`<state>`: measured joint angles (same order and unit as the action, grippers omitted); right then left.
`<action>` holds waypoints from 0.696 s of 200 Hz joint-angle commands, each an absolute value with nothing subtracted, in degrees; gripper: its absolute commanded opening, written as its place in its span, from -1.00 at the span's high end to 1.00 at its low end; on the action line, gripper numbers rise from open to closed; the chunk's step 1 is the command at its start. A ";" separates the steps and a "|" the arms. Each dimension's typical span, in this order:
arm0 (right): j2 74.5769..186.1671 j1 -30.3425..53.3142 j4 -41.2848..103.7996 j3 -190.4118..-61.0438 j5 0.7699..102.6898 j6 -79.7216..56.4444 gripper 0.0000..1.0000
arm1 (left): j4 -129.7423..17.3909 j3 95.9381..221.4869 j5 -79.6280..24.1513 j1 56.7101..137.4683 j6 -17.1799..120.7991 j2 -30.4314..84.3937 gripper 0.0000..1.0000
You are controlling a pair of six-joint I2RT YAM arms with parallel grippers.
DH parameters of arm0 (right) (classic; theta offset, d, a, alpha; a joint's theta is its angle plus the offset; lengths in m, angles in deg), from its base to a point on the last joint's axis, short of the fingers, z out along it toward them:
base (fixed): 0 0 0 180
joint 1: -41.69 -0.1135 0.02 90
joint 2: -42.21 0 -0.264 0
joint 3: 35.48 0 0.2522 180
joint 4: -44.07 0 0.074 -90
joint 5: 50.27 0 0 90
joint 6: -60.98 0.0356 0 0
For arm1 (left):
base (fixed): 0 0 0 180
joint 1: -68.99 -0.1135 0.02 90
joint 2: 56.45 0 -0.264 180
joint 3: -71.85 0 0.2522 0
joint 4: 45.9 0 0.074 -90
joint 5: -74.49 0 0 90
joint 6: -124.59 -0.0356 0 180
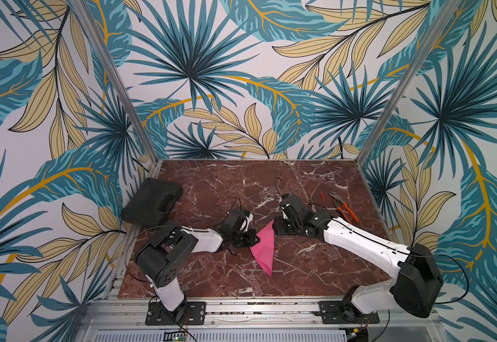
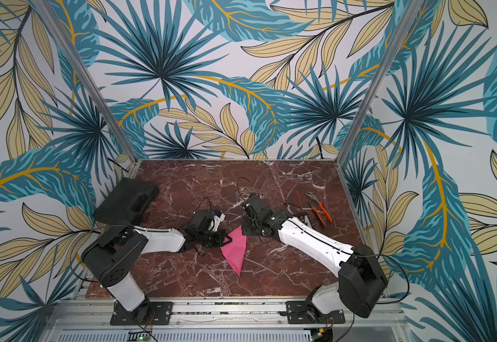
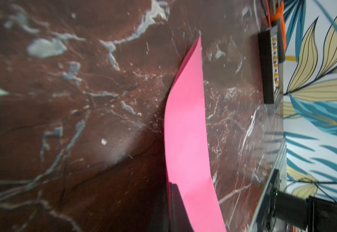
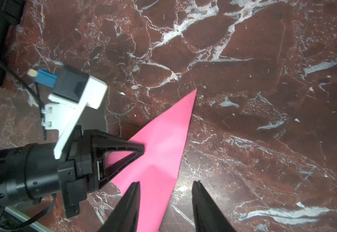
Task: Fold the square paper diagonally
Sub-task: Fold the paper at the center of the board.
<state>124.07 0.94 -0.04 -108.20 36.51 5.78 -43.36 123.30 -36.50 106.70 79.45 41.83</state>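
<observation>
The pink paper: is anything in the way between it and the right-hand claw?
Nothing visible. The right gripper is open right at the square paper, its jaws straddling one edge. The left gripper is shut on the opposite side of the sheet, not in between.

The square paper [image 1: 263,248] is coloured plain bright pink; the table [image 1: 300,183], red-brown marble w/ white veins. Walls [image 1: 188,77] are printed w/ teal & beige leaves. Pliers [image 1: 343,207]: orange handles, prob. grey head.
</observation>
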 commanded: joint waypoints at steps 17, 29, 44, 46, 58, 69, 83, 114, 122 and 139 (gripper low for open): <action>128.60 0.81 1.29 -105.43 40.59 11.49 0.37 | -27.95 121.18 -19.79 109.61 88.43 42.24 1.00; 130.97 0.66 2.21 -106.36 40.15 11.87 0.43 | -29.21 121.80 -19.14 109.96 87.78 42.88 1.00; 134.36 0.71 2.09 -108.75 38.42 11.41 0.47 | -28.90 121.40 -18.41 110.04 87.66 43.60 1.00; 134.83 0.68 2.09 -109.05 38.20 11.30 0.48 | -28.79 121.23 -18.26 110.04 87.67 43.65 1.00; 137.47 0.72 2.05 -111.29 36.64 10.48 0.50 | -28.39 120.72 -17.69 110.05 87.57 44.08 1.00; 139.84 0.70 1.72 -113.52 35.99 9.78 0.51 | -29.13 120.59 -17.02 110.13 87.32 44.25 1.00; 142.84 0.69 0.86 -116.21 35.60 8.92 0.53 | -29.92 120.41 -16.34 110.13 86.88 44.36 1.00; 147.08 0.71 0.03 -119.18 35.04 8.25 0.59 | -30.15 120.15 -15.60 110.24 86.62 44.79 1.00; 148.05 0.69 -0.54 -119.76 35.01 8.00 0.60 | -30.69 120.24 -15.40 110.22 86.75 44.96 1.00; 149.79 0.64 -1.10 -120.60 35.43 7.70 0.66 | -31.04 120.26 -15.02 110.26 86.95 45.25 1.00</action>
